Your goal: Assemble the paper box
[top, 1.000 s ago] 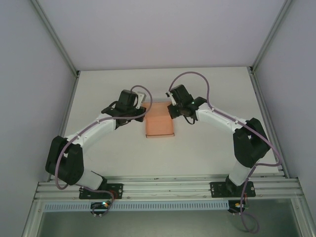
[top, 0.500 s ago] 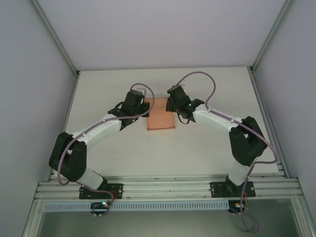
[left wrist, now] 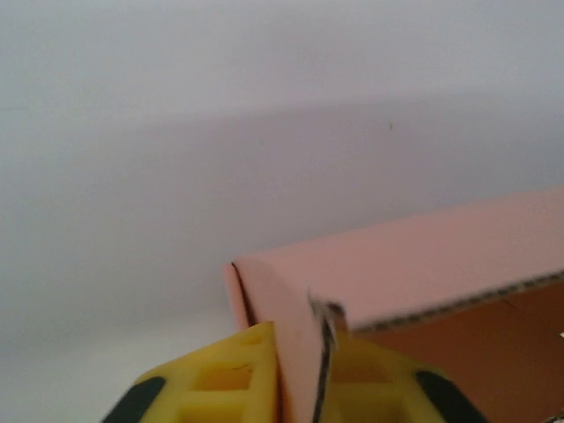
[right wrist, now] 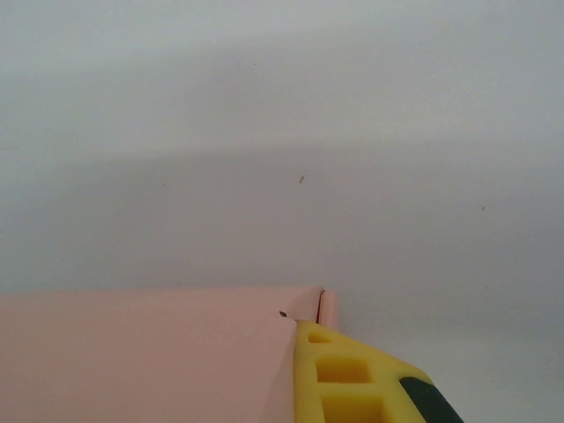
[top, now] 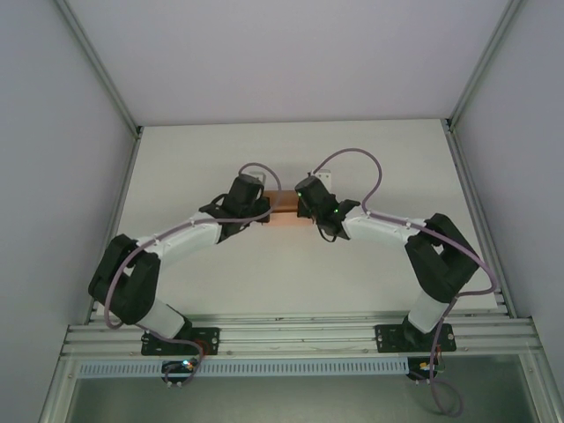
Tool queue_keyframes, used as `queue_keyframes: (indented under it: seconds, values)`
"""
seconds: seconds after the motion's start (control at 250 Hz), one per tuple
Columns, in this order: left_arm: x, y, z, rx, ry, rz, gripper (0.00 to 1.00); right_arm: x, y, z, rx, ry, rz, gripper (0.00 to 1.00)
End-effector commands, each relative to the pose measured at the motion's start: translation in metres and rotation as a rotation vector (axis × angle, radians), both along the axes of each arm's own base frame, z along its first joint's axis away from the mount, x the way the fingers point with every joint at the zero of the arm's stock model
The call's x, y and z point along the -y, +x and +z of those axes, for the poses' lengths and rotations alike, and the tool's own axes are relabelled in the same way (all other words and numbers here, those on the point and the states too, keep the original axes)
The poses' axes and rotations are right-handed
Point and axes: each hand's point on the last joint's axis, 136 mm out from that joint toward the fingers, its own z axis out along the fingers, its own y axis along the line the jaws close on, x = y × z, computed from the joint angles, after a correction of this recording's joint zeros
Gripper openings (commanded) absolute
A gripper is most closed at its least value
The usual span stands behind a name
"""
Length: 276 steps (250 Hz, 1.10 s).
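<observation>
The paper box (top: 284,202) is at mid-tabletop (top: 379,159), between both arms. Left gripper (left wrist: 300,361) jaws pinch one end wall; right gripper (top: 306,208) jaws are pressed together on the opposite end. I hold both ends level and move slowly, so the thin card creases squarely

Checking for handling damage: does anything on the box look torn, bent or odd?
Only slightly: the box has a small frayed nick on its edge just above the left gripper, which pinches that wall. Otherwise, what shows of it looks sound.
</observation>
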Motion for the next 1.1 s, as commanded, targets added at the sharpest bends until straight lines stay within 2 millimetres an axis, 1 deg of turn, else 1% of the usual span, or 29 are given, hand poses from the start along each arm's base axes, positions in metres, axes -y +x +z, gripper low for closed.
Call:
queue_keyframes:
  seconds: [0.0, 0.032, 0.072, 0.132, 0.188, 0.232, 0.284, 0.343, 0.375, 0.451, 0.463, 0.471, 0.579, 0.659, 0.775, 0.835, 0.986, 1.098]
  values:
    - [0.008, -0.020, 0.002, -0.019, -0.026, -0.060, 0.18, -0.005, -0.005, 0.015, 0.071, 0.020, 0.006, 0.01]
    - [0.008, -0.022, 0.005, -0.016, -0.024, -0.066, 0.19, -0.002, -0.007, 0.014, 0.072, 0.018, -0.007, 0.01]
    - [0.007, -0.023, 0.008, -0.008, -0.026, -0.066, 0.23, 0.001, -0.010, 0.012, 0.073, 0.021, -0.017, 0.01]
    - [0.006, -0.024, 0.014, 0.003, -0.033, -0.067, 0.36, 0.004, -0.014, 0.010, 0.089, 0.020, -0.023, 0.01]
    - [0.005, -0.026, 0.019, 0.014, -0.032, -0.065, 0.52, 0.004, -0.018, 0.010, 0.106, 0.005, -0.016, 0.01]
    - [0.003, -0.028, 0.023, 0.017, -0.031, -0.059, 0.59, 0.005, -0.021, 0.012, 0.124, -0.016, -0.014, 0.02]
    - [0.001, -0.032, 0.029, 0.022, -0.034, -0.062, 0.70, 0.006, -0.025, 0.013, 0.140, -0.042, -0.010, 0.03]
    - [0.003, -0.039, 0.037, 0.028, -0.044, -0.099, 0.75, 0.009, -0.030, 0.010, 0.149, -0.061, -0.017, 0.03]
    - [0.006, -0.044, 0.043, 0.031, -0.050, -0.123, 0.79, 0.010, -0.031, 0.009, 0.150, -0.062, -0.022, 0.04]
    - [0.006, -0.053, 0.053, 0.037, -0.052, -0.137, 0.94, 0.009, -0.035, 0.004, 0.150, -0.060, -0.015, 0.06]
    - [0.005, -0.054, 0.054, 0.034, -0.053, -0.132, 0.99, 0.009, -0.036, 0.003, 0.149, -0.062, -0.013, 0.06]
    - [0.004, -0.055, 0.055, 0.034, -0.054, -0.127, 1.00, 0.009, -0.036, 0.002, 0.150, -0.064, -0.012, 0.06]
    - [-0.011, -0.057, 0.067, 0.028, -0.062, -0.053, 1.00, 0.007, -0.044, 0.003, 0.165, -0.080, -0.002, 0.08]
    - [-0.023, -0.056, 0.072, 0.034, -0.048, 0.004, 1.00, 0.010, -0.050, 0.002, 0.164, -0.094, -0.021, 0.12]
    - [-0.042, -0.046, 0.069, -0.002, -0.041, 0.112, 1.00, 0.007, -0.057, 0.001, 0.171, -0.103, -0.015, 0.17]
    - [-0.049, -0.039, 0.064, -0.047, -0.069, 0.160, 1.00, 0.006, -0.061, -0.001, 0.169, -0.098, -0.011, 0.17]
    - [-0.048, -0.024, 0.043, -0.140, -0.152, 0.171, 1.00, -0.002, -0.068, -0.007, 0.168, -0.093, 0.021, 0.18]
    - [-0.038, -0.025, 0.028, -0.191, -0.184, 0.128, 0.99, -0.003, -0.074, -0.013, 0.151, -0.106, 0.033, 0.18]
